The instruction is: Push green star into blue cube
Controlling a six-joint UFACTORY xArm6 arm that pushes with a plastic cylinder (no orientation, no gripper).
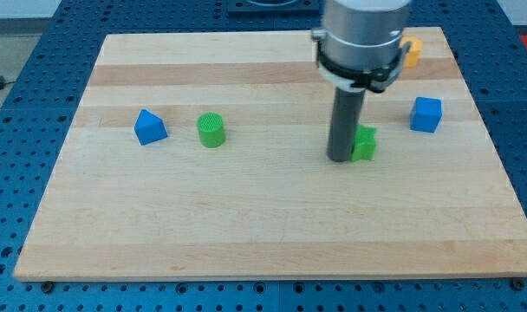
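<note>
The green star (365, 144) lies on the wooden board right of centre, partly hidden by my rod. My tip (340, 159) rests on the board touching the star's left side. The blue cube (426, 114) stands to the right of the star and a little toward the view's top, with a gap of bare board between them.
A blue triangular block (149, 127) and a green cylinder (211, 131) sit at the view's left. A yellow-orange block (410, 51) shows near the top edge, partly behind the arm. The board (246, 225) ends in a blue perforated table all round.
</note>
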